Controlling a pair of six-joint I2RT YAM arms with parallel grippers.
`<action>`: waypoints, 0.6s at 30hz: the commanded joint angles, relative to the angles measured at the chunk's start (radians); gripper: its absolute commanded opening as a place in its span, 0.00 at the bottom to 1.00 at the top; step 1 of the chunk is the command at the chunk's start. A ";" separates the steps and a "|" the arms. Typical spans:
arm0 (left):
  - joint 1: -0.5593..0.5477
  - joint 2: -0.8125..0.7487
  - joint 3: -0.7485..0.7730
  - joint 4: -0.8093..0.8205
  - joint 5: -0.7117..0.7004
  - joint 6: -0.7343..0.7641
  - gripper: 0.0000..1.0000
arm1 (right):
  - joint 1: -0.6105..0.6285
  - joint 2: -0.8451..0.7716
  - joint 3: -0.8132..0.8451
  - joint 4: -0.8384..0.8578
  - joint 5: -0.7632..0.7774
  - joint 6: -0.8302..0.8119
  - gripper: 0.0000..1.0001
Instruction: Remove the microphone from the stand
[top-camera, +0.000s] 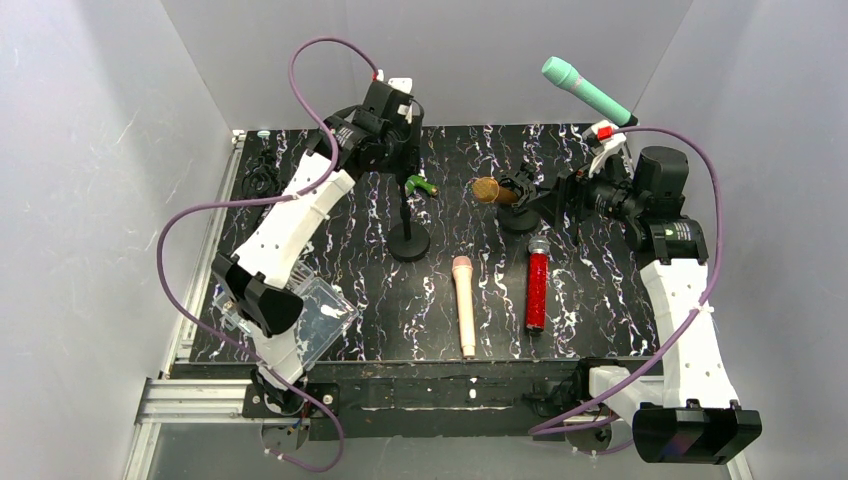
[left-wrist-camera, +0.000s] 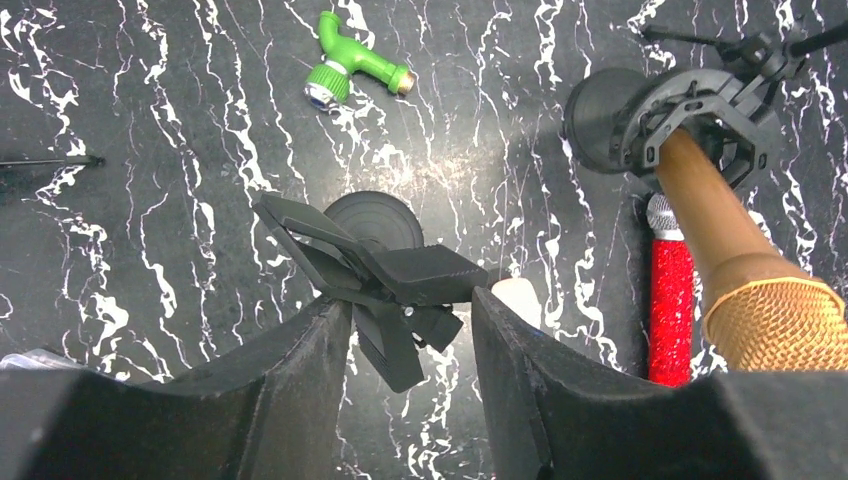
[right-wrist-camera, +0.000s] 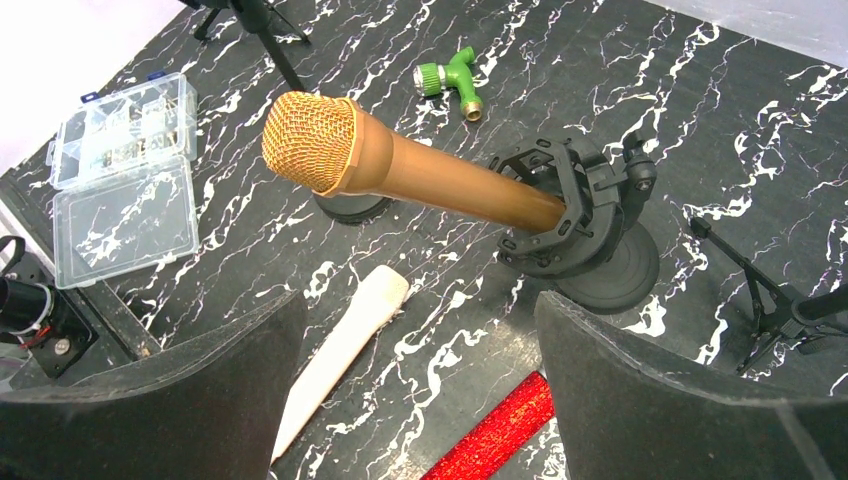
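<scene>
Microphone, with a brown body and gold mesh head, sits clamped in the black stand right of centre, its head jutting left. The right gripper faces it with jaws wide open, apparently lined up to grasp the body. The left gripper holds its open jaws either side of an empty stand.

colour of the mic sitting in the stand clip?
Gold. The microphone has a gold mesh head and a copper-brown body. It shows best in the right wrist view.
</scene>
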 joint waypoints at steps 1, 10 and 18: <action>0.005 -0.051 -0.065 -0.121 -0.055 0.088 0.46 | -0.002 -0.020 -0.005 0.030 -0.010 0.000 0.93; 0.005 -0.092 -0.057 -0.112 -0.128 0.187 0.74 | -0.003 -0.023 -0.006 0.030 -0.009 0.000 0.93; 0.005 -0.029 0.063 -0.138 -0.115 0.052 0.84 | -0.003 -0.018 -0.008 0.035 -0.013 0.005 0.93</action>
